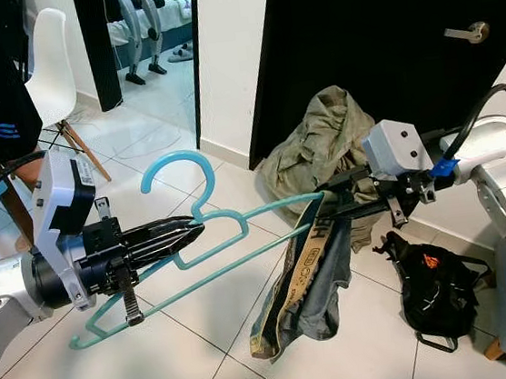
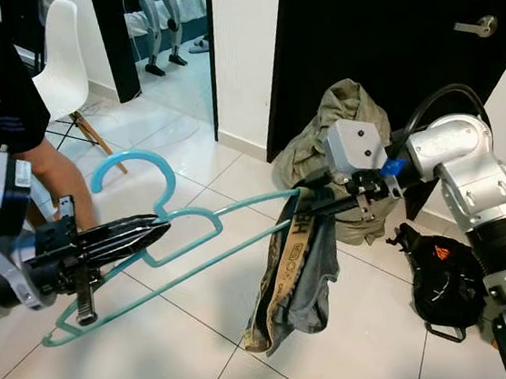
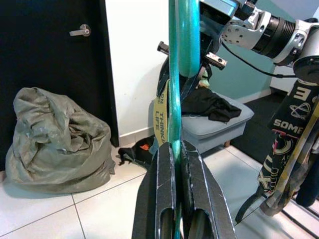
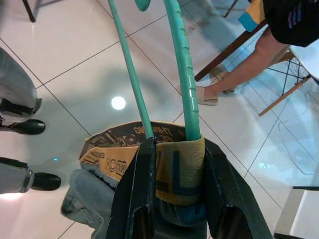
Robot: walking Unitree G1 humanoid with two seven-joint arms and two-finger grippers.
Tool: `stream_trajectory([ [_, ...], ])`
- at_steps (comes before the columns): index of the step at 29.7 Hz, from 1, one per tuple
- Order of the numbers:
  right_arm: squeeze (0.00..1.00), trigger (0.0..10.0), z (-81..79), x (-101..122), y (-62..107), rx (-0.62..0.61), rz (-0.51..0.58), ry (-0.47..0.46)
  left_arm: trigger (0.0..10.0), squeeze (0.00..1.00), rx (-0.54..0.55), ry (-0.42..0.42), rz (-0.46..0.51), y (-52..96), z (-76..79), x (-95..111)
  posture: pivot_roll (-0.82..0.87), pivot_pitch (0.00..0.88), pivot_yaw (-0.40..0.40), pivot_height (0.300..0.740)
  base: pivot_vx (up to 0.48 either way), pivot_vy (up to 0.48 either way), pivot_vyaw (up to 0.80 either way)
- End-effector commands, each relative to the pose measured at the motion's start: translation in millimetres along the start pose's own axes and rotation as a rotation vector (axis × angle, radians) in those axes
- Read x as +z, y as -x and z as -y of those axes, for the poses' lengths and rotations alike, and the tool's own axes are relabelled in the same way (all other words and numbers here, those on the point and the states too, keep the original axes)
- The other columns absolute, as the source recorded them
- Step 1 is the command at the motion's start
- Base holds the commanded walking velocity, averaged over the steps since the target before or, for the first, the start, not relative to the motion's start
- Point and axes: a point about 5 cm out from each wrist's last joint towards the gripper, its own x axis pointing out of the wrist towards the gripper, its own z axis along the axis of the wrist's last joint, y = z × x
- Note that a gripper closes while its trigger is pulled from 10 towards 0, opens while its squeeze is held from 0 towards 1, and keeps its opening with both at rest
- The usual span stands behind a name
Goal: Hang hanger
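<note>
Teal hanger (image 1: 206, 241) between both tools, left (image 1: 185, 231), right (image 4: 174, 164).

Glossy white tiled floor (image 1: 206, 341) throughout; a black door (image 1: 372, 29) with a silver lever handle (image 1: 471, 33) far right, a white moulded chair (image 1: 50, 57) far left.
</note>
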Motion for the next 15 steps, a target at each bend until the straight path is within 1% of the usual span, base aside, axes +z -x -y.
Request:
stream_trajectory([
  [1, 0.00, 10.0, -3.3, 1.2, -1.6, 0.030, 0.005, 0.008, 10.0, 0.00, -0.032, -0.008, -0.009, -1.0, 4.9, 2.7, -0.09, 0.210, -0.147, 0.740, 0.000, 0.000, 0.00],
  [3, 0.00, 10.0, -3.3, 0.9, -1.9, 0.030, 0.006, 0.008, 10.0, 0.00, -0.033, -0.007, -0.009, -1.3, 5.0, 2.6, -0.09, 0.210, -0.147, 0.740, 0.000, 0.000, 0.00],
  [4, 0.00, 0.9, -2.9, 0.3, -1.7, 0.027, 0.006, 0.005, 10.0, 0.00, -0.034, -0.007, -0.009, -1.5, 4.8, 2.5, -0.09, 0.212, -0.145, 0.740, 0.000, 0.000, 0.00],
  [5, 0.00, 0.9, -2.9, 0.3, -1.7, 0.027, 0.006, 0.005, 10.0, 0.00, -0.034, -0.007, -0.009, -1.5, 4.8, 2.5, -0.09, 0.212, -0.145, 0.740, 0.000, 0.000, 0.00],
  [6, 0.00, 0.0, -2.4, -0.1, -1.4, 0.024, 0.007, 0.002, 10.0, 0.00, -0.034, -0.006, -0.010, -1.5, 4.5, 2.5, -0.09, 0.214, -0.145, 0.740, 0.000, 0.000, 0.00],
  [15, 0.00, 0.0, -2.2, -2.6, -0.2, 0.019, 0.010, -0.009, 10.0, 0.00, -0.035, -0.003, -0.015, -2.2, 4.9, 1.0, -0.09, 0.218, -0.147, 0.740, 0.000, 0.000, 0.00],
])
